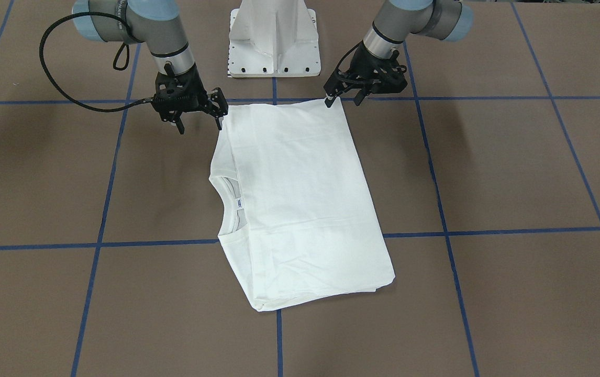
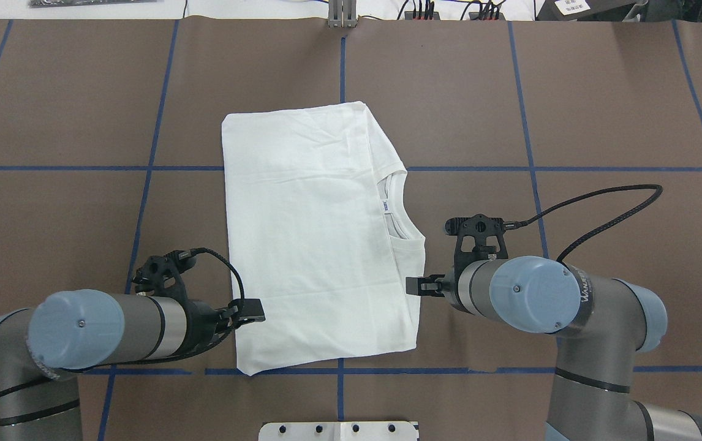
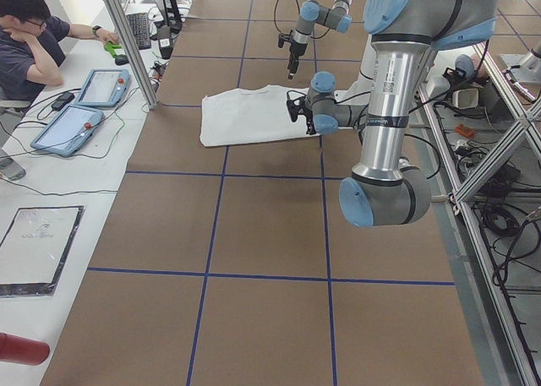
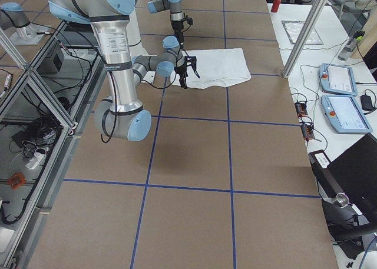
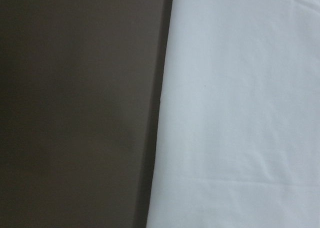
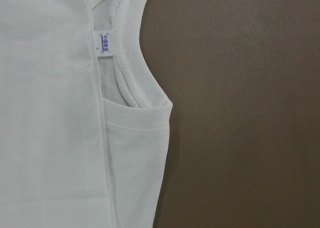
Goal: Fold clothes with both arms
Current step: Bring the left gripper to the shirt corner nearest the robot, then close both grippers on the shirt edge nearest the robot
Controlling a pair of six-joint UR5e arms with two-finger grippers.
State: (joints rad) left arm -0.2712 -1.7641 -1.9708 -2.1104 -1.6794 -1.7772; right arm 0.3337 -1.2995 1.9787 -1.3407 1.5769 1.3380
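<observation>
A white shirt (image 1: 300,199) lies folded into a long rectangle in the middle of the brown desk (image 1: 488,173), plain side up, crossing the blue tape lines (image 1: 488,230) of the grid. One short end sits close to the white pedestal base (image 1: 274,42). The round neckline (image 1: 225,201) and its small blue-printed label (image 1: 239,202) show along the edge on the robot's right. The left gripper (image 1: 342,101) is poised at the shirt's corner nearest the base on the robot's left, its two fingers spread apart and holding nothing. The right gripper (image 1: 200,127) is at the opposite near corner, just beside the shirt's edge on the neckline side, its fingers likewise spread wide and empty. Neither gripper touches the cloth. The left wrist camera looks straight down on the shirt's straight edge against the desk. The right wrist camera shows the collar, the label and a folded layer of cloth beside bare desk. In the left side view a person (image 3: 25,40) sits at a white side table, with two tablets (image 3: 89,107) lying there.
</observation>
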